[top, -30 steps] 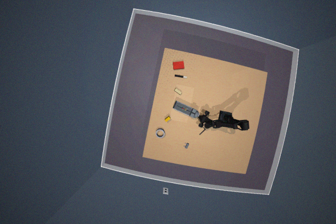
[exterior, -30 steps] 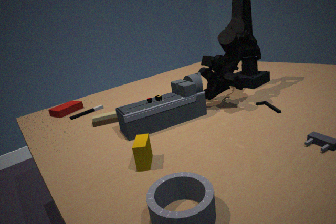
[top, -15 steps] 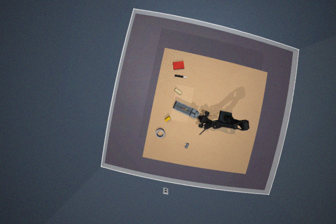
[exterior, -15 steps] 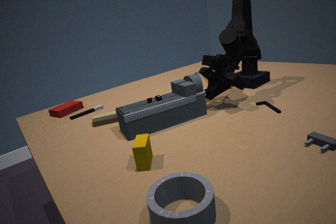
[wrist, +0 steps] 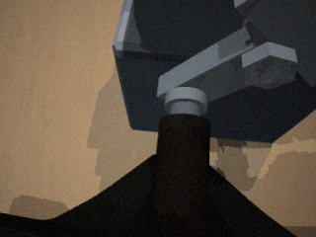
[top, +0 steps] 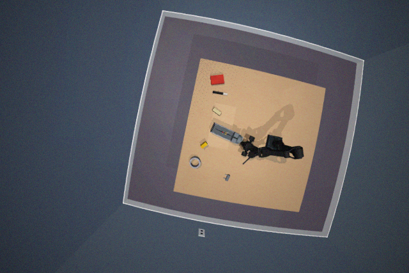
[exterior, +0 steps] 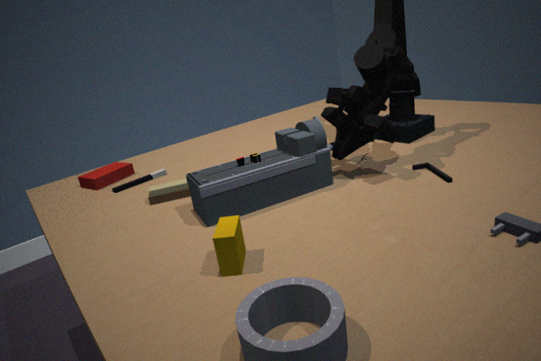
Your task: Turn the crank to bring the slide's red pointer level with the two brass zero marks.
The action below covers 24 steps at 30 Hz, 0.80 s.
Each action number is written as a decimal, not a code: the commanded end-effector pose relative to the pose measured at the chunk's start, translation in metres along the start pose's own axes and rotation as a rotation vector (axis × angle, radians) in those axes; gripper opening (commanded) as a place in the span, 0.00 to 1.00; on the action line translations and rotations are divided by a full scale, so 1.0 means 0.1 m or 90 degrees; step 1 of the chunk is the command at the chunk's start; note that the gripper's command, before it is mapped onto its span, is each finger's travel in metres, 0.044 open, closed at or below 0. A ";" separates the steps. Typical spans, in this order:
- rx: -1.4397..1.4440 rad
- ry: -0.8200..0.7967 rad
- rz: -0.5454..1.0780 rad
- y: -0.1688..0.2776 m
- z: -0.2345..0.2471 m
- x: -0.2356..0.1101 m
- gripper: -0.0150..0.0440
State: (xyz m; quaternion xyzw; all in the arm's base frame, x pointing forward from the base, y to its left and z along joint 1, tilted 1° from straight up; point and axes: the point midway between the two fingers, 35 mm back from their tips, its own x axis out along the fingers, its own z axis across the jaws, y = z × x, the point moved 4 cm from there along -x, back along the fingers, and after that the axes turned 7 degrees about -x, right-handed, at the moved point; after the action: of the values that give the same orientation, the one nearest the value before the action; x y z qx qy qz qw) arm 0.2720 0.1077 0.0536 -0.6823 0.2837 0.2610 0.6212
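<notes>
A grey box machine (exterior: 262, 182) (top: 226, 132) lies on the tan table (exterior: 393, 260). On its top slide a red pointer (exterior: 240, 160) sits a short way to the left of the brass marks (exterior: 254, 156), not level with them. A grey disc (exterior: 314, 129) and the crank are at the machine's right end. In the wrist view the grey crank arm (wrist: 217, 66) ends in a dark handle (wrist: 184, 152) with a pale cap (wrist: 185, 99). My gripper (wrist: 177, 166) (exterior: 340, 147) (top: 245, 147) is shut on that handle at the machine's end.
A red block (exterior: 106, 174), a black pen (exterior: 139, 180) and a tan block (exterior: 168, 191) lie left of the machine. A yellow block (exterior: 228, 245) and a grey ring (exterior: 292, 317) stand in front. A black L-shaped key (exterior: 432, 171) and a grey pronged piece (exterior: 516, 226) lie to the right.
</notes>
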 end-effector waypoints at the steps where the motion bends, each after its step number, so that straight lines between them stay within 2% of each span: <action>1: -0.001 -0.011 -0.008 -0.04 0.06 -0.05 0.25; 24: -0.001 -0.011 -0.008 -0.15 0.10 -0.16 0.25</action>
State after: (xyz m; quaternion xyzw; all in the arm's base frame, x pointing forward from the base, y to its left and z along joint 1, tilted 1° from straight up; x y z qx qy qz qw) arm 0.2722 0.1167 0.0666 -0.6817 0.2806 0.2658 0.6212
